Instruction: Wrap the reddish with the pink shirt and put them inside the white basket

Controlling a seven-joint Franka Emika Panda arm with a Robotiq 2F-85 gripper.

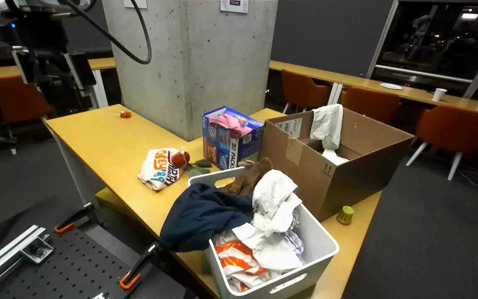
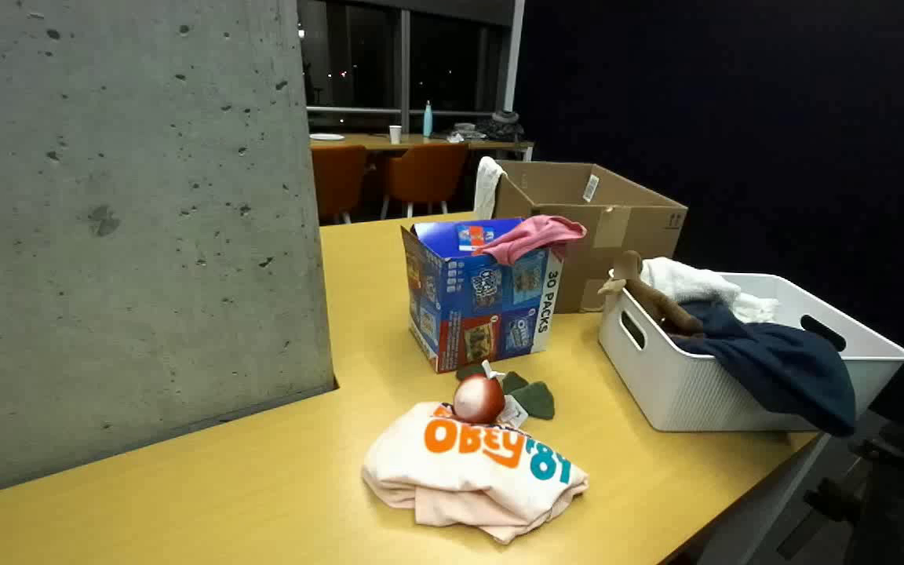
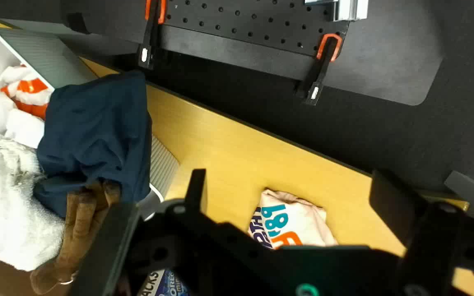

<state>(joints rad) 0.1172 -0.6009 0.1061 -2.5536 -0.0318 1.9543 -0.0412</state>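
We're judging it early: radish (image 2: 477, 400) is sitting at the edge of the folded pink shirt (image 2: 474, 472) on the counter (image 2: 264, 486), prob. touching, not wrapped. Our hand (image 1: 54, 78) is hovering, spread & empty. We're needing wrap, then white basket (image 2: 691, 392).

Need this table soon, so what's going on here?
Nothing is being handled right now: the robot gripper hangs open. The red radish sits unwrapped at the edge of the lettered pale pink shirt, which lies on the table. Neither is in the white basket yet; that holds other cloth.
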